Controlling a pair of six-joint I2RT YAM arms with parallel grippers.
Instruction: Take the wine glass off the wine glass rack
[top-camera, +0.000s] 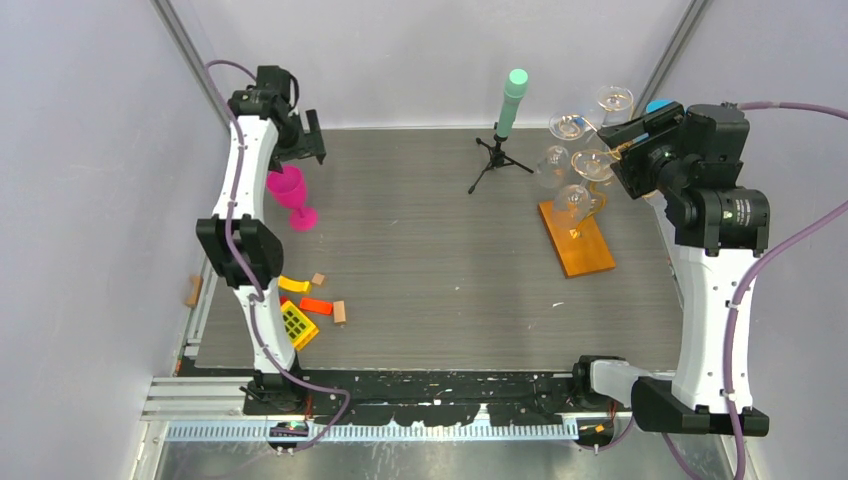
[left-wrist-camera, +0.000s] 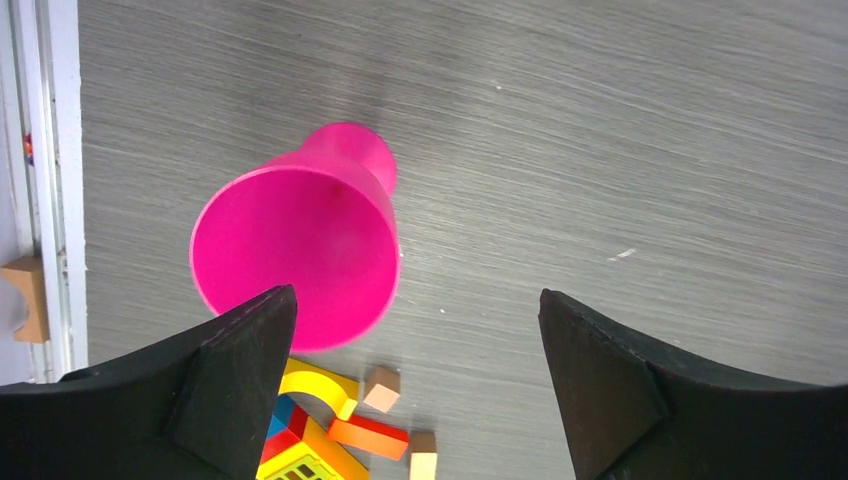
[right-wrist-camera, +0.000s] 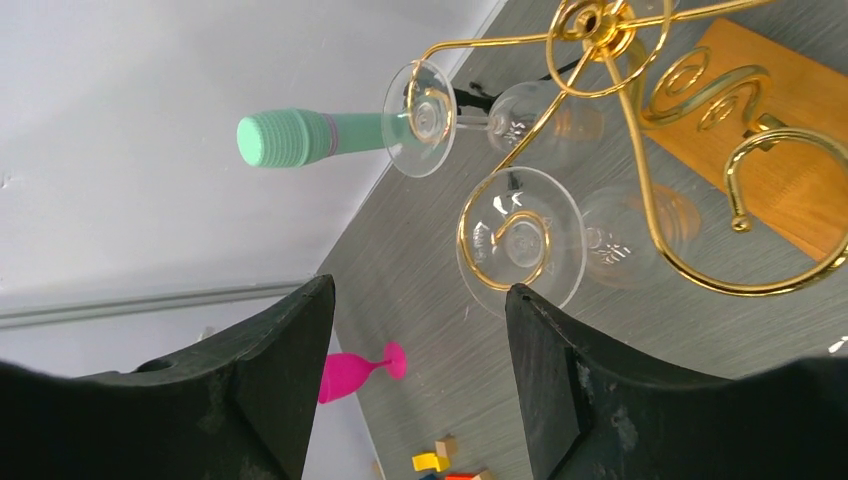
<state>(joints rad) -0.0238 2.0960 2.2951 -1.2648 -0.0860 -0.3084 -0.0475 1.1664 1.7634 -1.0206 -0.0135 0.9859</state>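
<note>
Right pincer gapes near the wine glass rack — clear glasses hanging.

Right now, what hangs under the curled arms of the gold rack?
Clear wine glasses hang upside down, feet caught in the spirals of the wine glass rack, above its wooden base. Their bowls overlap behind the wires, so their count is hidden.

Wine glasses on rack, right of tripod

pale lilac-grey walls around a grey wood-grain tabletop, slanted metal posts at the far corners
</note>
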